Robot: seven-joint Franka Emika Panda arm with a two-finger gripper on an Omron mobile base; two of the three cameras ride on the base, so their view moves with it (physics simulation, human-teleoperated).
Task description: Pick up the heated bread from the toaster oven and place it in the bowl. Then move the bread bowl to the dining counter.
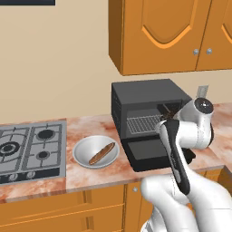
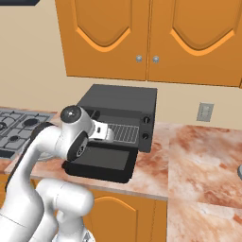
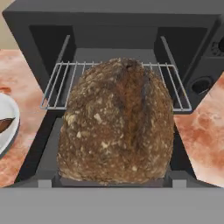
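one heated bread (image 3: 116, 124) before one toaster oven (image 3: 109, 30), one bowl (image 1: 96, 151)

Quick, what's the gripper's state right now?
Gripper: apparently closed on the heated bread, just outside the toaster oven; its fingertips are hidden.

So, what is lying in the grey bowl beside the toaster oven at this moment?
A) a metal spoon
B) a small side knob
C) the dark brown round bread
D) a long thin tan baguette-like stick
D: in the left base view the bowl holds a thin tan baguette-like stick, while the dark round bread is in front of the toaster oven rack.
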